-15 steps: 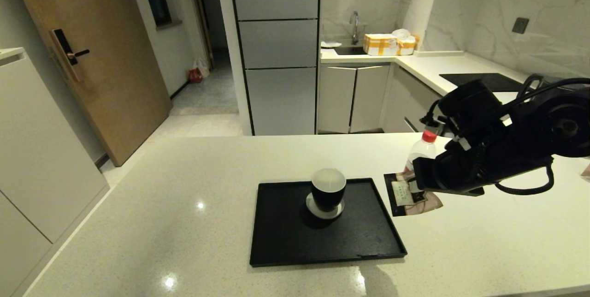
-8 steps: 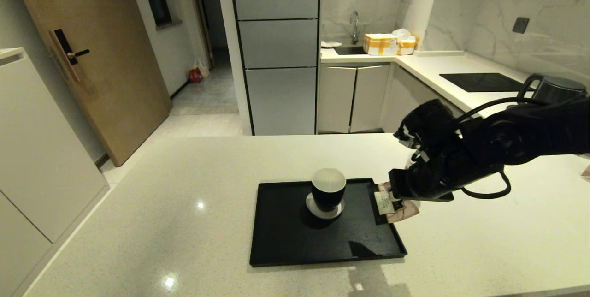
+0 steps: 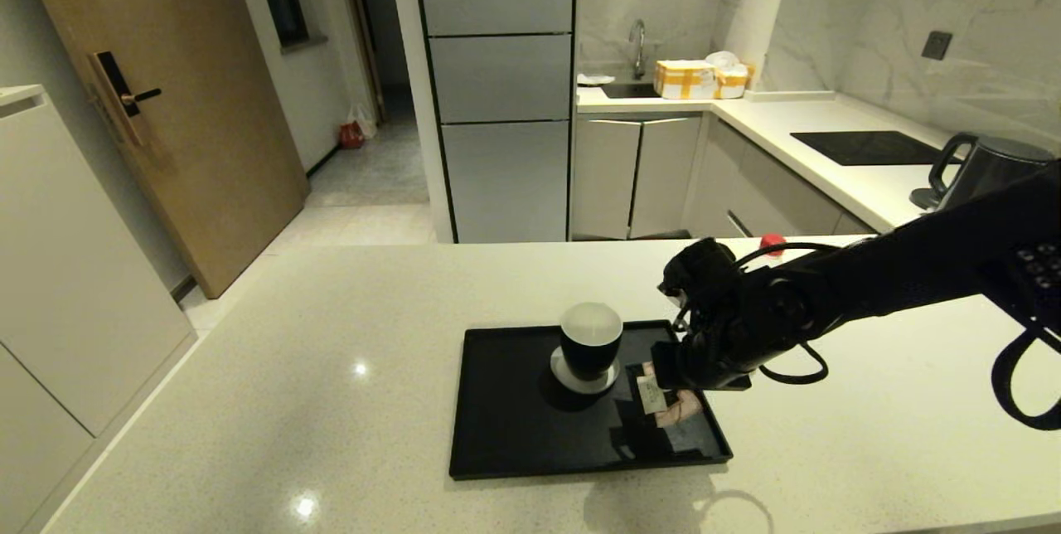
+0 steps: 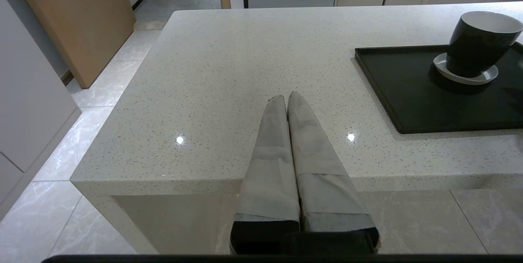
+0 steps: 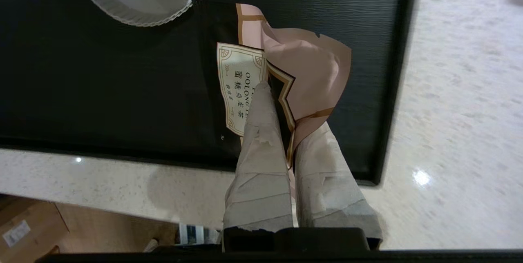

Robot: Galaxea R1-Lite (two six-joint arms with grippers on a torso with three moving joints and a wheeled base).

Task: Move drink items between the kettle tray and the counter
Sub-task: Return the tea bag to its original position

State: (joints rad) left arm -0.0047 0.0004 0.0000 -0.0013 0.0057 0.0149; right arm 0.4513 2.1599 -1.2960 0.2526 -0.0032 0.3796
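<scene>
My right gripper (image 3: 673, 389) (image 5: 280, 103) is shut on the pink-beige tea sachet (image 3: 670, 402) (image 5: 294, 75), which hangs crumpled just above the right part of the black kettle tray (image 3: 514, 434) (image 5: 81, 91). Of the water bottle only the red cap (image 3: 772, 243) shows, behind my right arm on the cream counter (image 3: 331, 351). My left gripper (image 4: 284, 99) is shut and empty, parked over the counter's near left edge, outside the head view.
A black cup (image 3: 590, 343) on a round grey coaster (image 3: 584, 375) stands in the tray's middle back, left of the sachet. A dark kettle (image 3: 982, 169) and a black cooktop (image 3: 866, 147) sit on the far right worktop.
My right gripper has carried the sachet leftward from the counter beside the bottle, across the tray's right rim, to above the tray. The left arm has stayed still.
</scene>
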